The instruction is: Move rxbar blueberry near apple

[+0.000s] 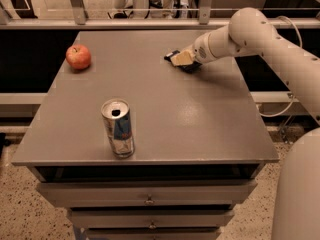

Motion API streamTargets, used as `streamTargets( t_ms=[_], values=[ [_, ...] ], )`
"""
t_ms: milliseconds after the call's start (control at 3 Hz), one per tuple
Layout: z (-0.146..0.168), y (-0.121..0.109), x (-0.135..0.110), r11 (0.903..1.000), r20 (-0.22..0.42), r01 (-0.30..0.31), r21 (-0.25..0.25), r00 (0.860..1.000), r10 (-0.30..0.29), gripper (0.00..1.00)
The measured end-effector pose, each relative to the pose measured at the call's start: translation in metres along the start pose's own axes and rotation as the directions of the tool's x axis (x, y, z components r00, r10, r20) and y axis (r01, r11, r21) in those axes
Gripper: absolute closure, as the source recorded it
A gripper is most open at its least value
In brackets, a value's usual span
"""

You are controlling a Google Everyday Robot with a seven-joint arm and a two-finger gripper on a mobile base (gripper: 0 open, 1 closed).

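The red apple (78,57) sits at the far left of the grey table (190,119). My gripper (181,59) is down at the table's far right part, reaching in from the right. A small dark flat thing, the rxbar blueberry (172,54), shows at the gripper's tip and is mostly hidden under it. The bar lies far to the right of the apple, about half the table's width away.
A silver-and-blue drink can (118,128) stands upright near the table's front left. Drawers (150,199) are below the tabletop. A rail (150,24) runs behind the table. My arm (270,39) spans the right side.
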State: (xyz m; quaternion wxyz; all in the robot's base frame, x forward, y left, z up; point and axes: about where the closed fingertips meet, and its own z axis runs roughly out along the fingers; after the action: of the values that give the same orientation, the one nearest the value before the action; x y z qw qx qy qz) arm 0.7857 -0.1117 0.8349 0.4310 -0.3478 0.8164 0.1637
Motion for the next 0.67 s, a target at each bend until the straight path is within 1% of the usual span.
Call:
streamTargets(
  t_ms=[333,667],
  values=[
    [0.0,0.0,0.0,1.0,0.0,0.0,0.0,1.0,0.0,1.0],
    [-0.023,0.005,-0.025,0.9956,0.064,0.081,0.046,0.994,-0.084,1.0]
  ],
)
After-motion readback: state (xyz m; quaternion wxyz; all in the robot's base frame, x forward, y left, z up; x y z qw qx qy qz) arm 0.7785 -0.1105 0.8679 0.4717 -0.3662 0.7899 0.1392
